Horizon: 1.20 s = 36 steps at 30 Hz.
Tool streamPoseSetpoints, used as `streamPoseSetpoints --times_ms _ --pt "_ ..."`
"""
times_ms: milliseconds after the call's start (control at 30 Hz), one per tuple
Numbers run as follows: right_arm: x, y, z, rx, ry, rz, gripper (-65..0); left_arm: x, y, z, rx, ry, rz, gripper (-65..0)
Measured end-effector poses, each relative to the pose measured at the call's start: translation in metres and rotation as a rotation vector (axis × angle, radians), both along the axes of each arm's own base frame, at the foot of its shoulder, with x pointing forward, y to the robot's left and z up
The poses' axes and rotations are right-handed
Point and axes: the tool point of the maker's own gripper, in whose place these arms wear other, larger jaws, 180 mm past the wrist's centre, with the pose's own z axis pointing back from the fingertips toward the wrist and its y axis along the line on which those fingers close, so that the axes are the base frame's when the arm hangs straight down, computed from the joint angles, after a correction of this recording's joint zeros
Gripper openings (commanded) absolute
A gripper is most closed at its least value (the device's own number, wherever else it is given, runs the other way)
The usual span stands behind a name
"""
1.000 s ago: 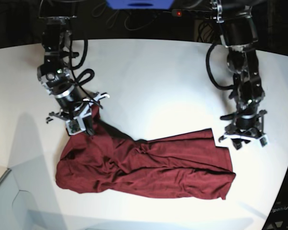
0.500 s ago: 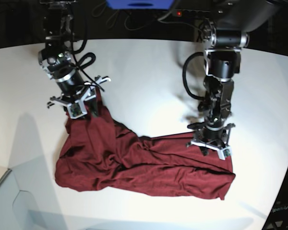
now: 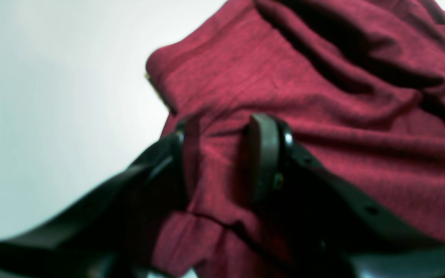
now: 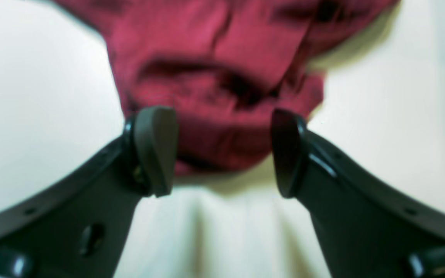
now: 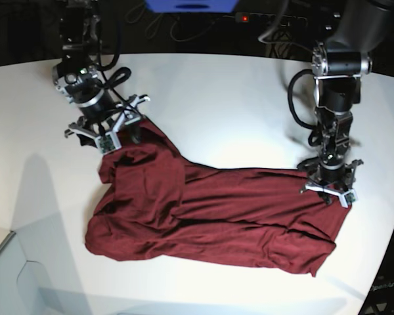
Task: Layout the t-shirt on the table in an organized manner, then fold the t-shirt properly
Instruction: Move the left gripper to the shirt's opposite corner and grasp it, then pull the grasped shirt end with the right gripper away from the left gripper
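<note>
The t-shirt [image 5: 203, 216] lies rumpled across the lower middle of the table [image 5: 210, 105] in the base view, one end drawn up toward the upper left, the other toward the right edge. At the upper left of that view the right gripper [image 4: 222, 152] stands wide open with nothing between its jaws — the cloth's edge sits just beyond its fingertips. At the right, the left gripper [image 3: 222, 154] is partly closed with a ridge of fabric between its fingers [image 3: 265, 154]; it has no pinch on the shirt yet.

The risk is a lopsided pull: if only one end is held, any tug could drag the whole shirt sideways rather than flatten it. The thin fabric may also slip from a shallow pinch — or the open gripper may close on several layers and keep the folds bunched.
</note>
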Motion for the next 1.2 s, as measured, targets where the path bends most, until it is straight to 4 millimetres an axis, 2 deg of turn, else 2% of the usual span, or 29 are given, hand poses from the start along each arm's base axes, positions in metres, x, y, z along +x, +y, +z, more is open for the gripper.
streamPoseSetpoints --times_ms 133,300,433,567,833,933,1100,1200 --pt "-0.023 0.018 -0.019 0.008 0.082 0.041 -26.6 0.000 -0.001 0.000 -0.003 0.000 0.001 -43.3" --pt "-0.025 0.023 -0.021 0.009 0.086 0.060 -26.6 0.000 0.000 0.000 -0.001 -0.001 0.004 -43.3" --pt "-0.040 0.036 -0.050 0.032 0.170 0.093 -26.6 0.000 -0.001 0.000 0.002 -0.002 0.001 -43.3" --pt "-0.029 0.039 -0.051 0.060 0.138 0.090 -26.6 -0.001 0.000 -0.001 0.002 0.000 0.002 -43.3" --pt "-0.019 0.036 -0.048 0.055 0.122 0.086 -27.9 -0.004 0.001 -0.003 0.005 0.004 0.004 -43.3" --pt "-0.016 0.035 -0.046 0.051 0.114 0.087 -36.5 -0.005 0.001 -0.003 0.009 -0.001 0.003 -43.3" --pt "-0.014 0.035 -0.045 0.047 0.112 0.087 -63.5 -0.006 0.001 -0.003 0.012 -0.001 0.003 -43.3" --pt "-0.011 0.035 -0.042 0.047 0.102 0.087 -65.0 -0.006 0.001 -0.003 0.012 -0.001 0.003 -43.3"
